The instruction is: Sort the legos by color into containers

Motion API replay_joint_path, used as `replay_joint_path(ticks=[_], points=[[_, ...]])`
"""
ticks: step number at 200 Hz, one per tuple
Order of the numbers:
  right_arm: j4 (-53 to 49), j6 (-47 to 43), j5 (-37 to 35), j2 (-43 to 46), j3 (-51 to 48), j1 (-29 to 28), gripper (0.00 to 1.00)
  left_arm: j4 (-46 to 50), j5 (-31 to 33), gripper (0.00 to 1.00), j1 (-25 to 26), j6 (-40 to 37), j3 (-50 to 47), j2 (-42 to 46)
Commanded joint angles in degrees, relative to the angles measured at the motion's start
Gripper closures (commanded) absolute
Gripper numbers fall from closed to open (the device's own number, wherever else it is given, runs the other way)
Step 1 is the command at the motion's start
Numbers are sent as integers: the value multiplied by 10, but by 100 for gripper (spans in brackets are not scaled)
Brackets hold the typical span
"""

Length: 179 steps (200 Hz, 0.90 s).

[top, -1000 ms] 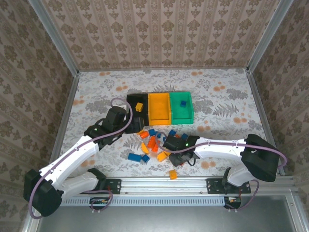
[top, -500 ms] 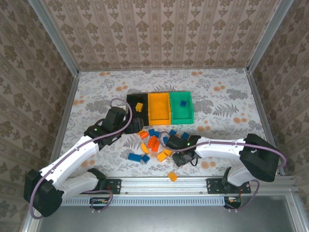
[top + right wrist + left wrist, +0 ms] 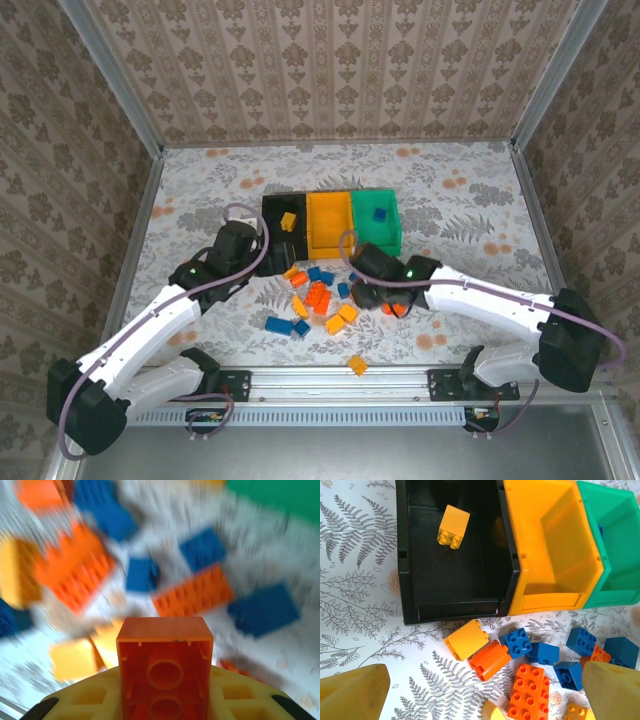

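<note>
The left gripper (image 3: 485, 692) hangs with its fingers (image 3: 352, 692) spread wide apart and nothing between them. To its left the table (image 3: 190, 215) lies bare out to the metal frame (image 3: 133, 250). Straight ahead of it stands the black bin (image 3: 405, 580), with one yellow brick (image 3: 453, 526) lying toward its far end. Right of that, joined wall to wall, come the orange-yellow bin (image 3: 552, 600) and then the green bin (image 3: 615, 592). Between this gripper and the bins' near edges lie the loose legos (image 3: 527, 690): yellow, red-orange and blue bricks packed close, several touching.

The right gripper (image 3: 165, 680) is clamped on a red-orange brick (image 3: 165, 660), hollow underside toward the wrist camera. The bricks beyond it are blurred. From above, this gripper sits just right of the pile and short of the green bin's near wall, with open table to its right as far as the frame. One yellow-orange brick (image 3: 356, 365) lies alone behind both grippers, close to the rail (image 3: 340, 380) along the table's near edge.
</note>
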<state>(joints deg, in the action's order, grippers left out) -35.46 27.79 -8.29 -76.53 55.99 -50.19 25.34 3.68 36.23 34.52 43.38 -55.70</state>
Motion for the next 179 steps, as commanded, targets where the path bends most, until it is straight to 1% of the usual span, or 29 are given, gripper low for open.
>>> replay_joint_path(ticks=[1,19,41,75,99,105,120,128,153,179], points=[[33,-23,-18,-48,76,33,68,11,7,0,-5,0,-13,19],[64,-23,-20,-115,139,63,68,16,8,0,-5,5,-19,26],[76,-19,-38,-203,217,88,67,22,6,0,-6,10,-28,33],[52,-18,-54,-319,326,114,65,29,1,0,-7,16,-38,51],[30,-14,-52,-361,370,124,60,35,0,0,-8,15,-39,62],[30,-15,-50,-364,376,125,57,37,0,0,-8,14,-38,63],[23,-15,-51,-366,386,125,42,40,0,0,-8,12,-37,65],[22,-14,-50,-360,385,125,38,41,0,0,-8,11,-37,65],[22,-13,-40,-314,349,120,29,43,2,0,-9,9,-35,69],[25,-18,-25,-224,247,87,24,47,8,0,-16,6,-33,79]])
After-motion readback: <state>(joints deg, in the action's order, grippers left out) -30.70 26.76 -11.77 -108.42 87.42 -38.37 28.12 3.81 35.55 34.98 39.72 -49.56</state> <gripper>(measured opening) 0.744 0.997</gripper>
